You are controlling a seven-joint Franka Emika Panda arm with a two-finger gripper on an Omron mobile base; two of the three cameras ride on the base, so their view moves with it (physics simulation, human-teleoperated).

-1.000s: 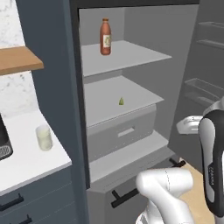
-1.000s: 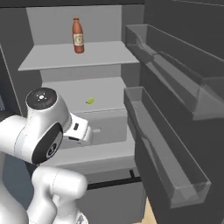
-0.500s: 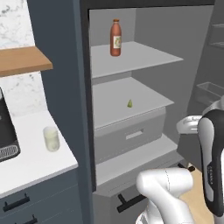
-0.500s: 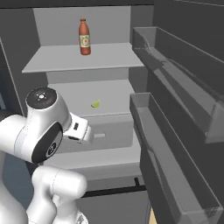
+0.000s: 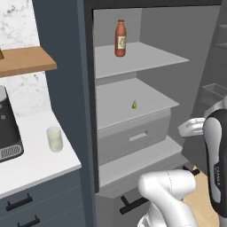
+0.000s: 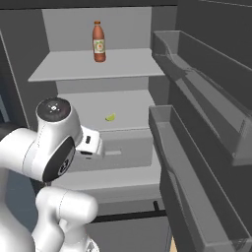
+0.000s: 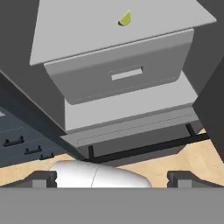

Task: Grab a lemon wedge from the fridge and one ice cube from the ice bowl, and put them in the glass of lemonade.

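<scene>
The fridge (image 5: 66, 88) stands open; the wedge (image 5: 134, 104) lies on the middle shelf (image 5: 119, 99), centre of the left base frame, at top centre in the hand frame (image 7: 125, 19); a bottle (image 5: 120, 38) stands on the shelf above; the glass (image 5: 54, 139) is on the counter (image 5: 31, 162) at lower left; the pincer's (image 7: 112, 178) tips are wide apart, holding nothing.

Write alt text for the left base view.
Open fridge: lemon wedge alone on the middle shelf, a red bottle on the shelf above. Left of it, the glass of lemonade stands on a white counter.
</scene>
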